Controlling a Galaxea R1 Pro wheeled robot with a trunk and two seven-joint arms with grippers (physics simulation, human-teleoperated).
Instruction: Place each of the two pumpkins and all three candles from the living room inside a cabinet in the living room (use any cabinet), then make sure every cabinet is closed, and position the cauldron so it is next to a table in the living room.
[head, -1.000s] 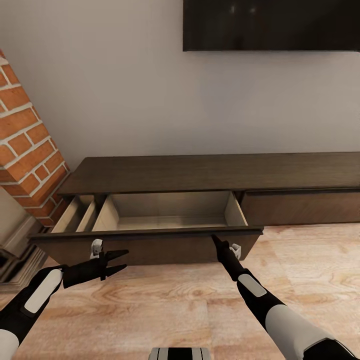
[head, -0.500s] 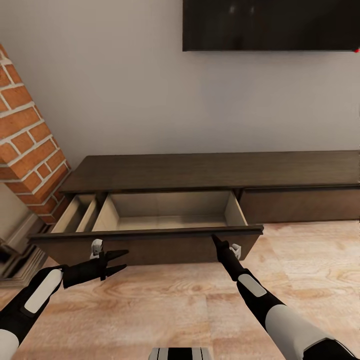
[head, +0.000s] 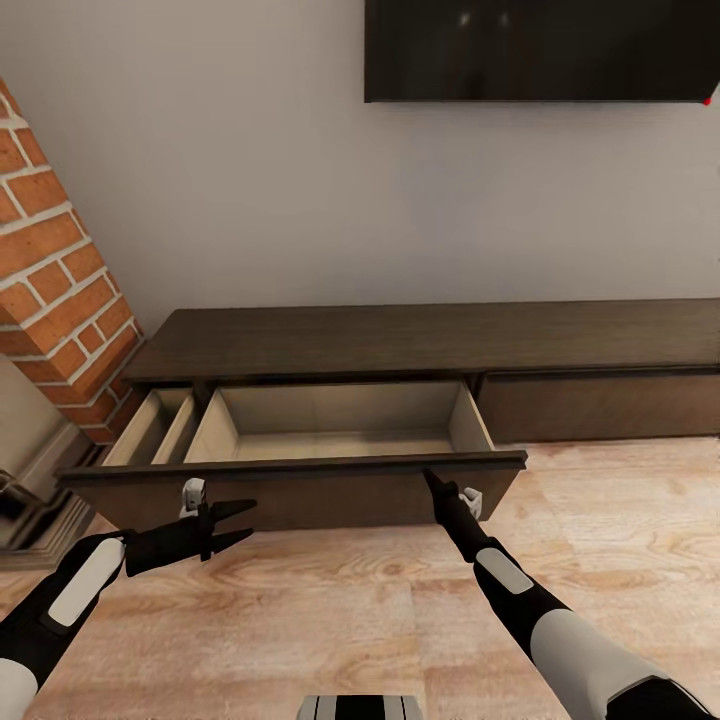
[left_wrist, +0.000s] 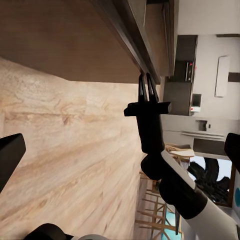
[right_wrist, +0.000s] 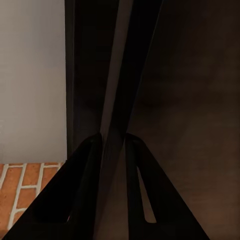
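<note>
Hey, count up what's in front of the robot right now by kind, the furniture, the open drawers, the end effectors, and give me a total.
Cabinet: 1
Open drawer: 1, nothing visible inside
Closed drawer front: 1
Wall screen: 1
Brick column: 1
End effectors: 2, left end effector open, right end effector shut on the drawer front's top edge
Total: 7

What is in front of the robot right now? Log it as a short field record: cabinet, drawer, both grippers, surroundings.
cabinet: long low dark-brown cabinet against the wall
drawer: left drawer pulled out, pale beige inside, nothing seen in it
right drawer front: flush with the unit
right gripper: fingers pinched on the open drawer's top edge
left gripper: fingers spread, holding nothing, in front of the drawer front
surroundings: brick column at left, dark screen on the wall, wood floor
</note>
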